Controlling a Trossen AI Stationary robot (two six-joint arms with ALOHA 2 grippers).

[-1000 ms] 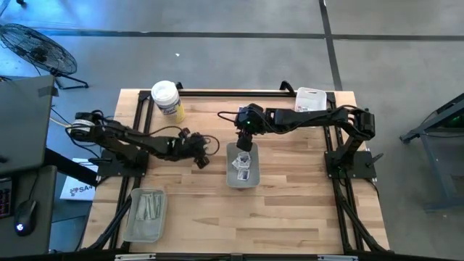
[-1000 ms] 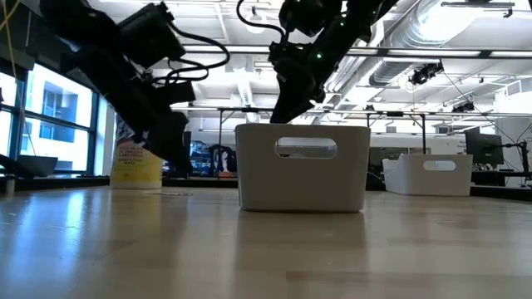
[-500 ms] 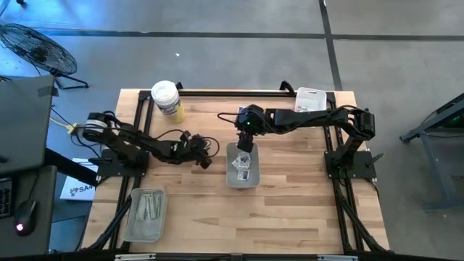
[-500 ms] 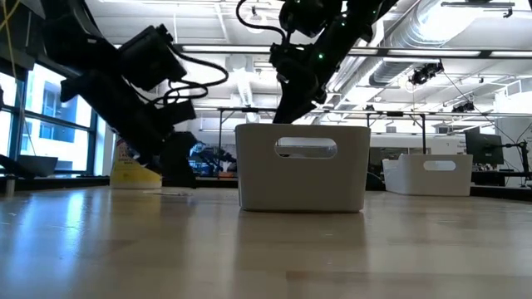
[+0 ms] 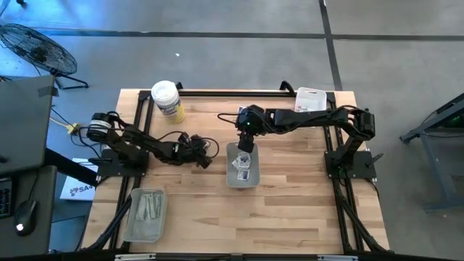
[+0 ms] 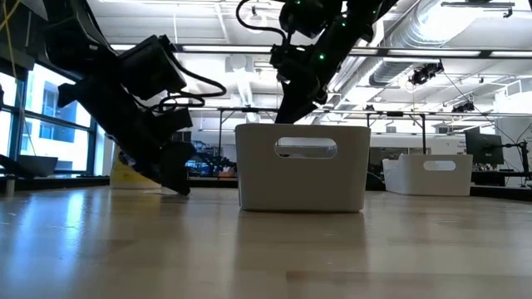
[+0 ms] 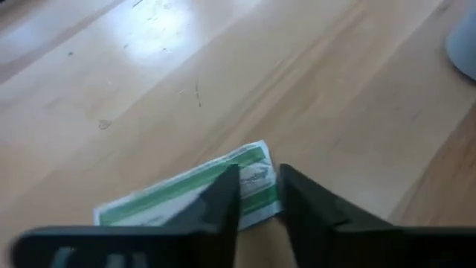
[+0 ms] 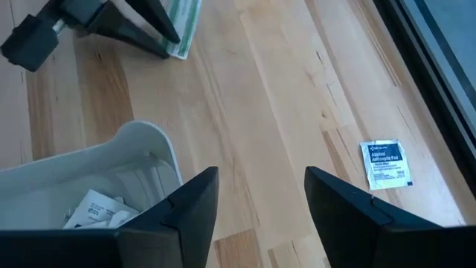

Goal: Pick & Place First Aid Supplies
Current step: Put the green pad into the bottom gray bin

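High view: packets (image 5: pixel 242 166) inside bin (image 5: pixel 229 178).

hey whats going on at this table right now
A two-armed robot is sorting first aid packets. The left gripper is down at the tabletop, its fingers straddling a green-striped packet lying flat on the wood. The right gripper hangs open over the white bin, which already holds packets. One alcohol pad lies loose on the table.
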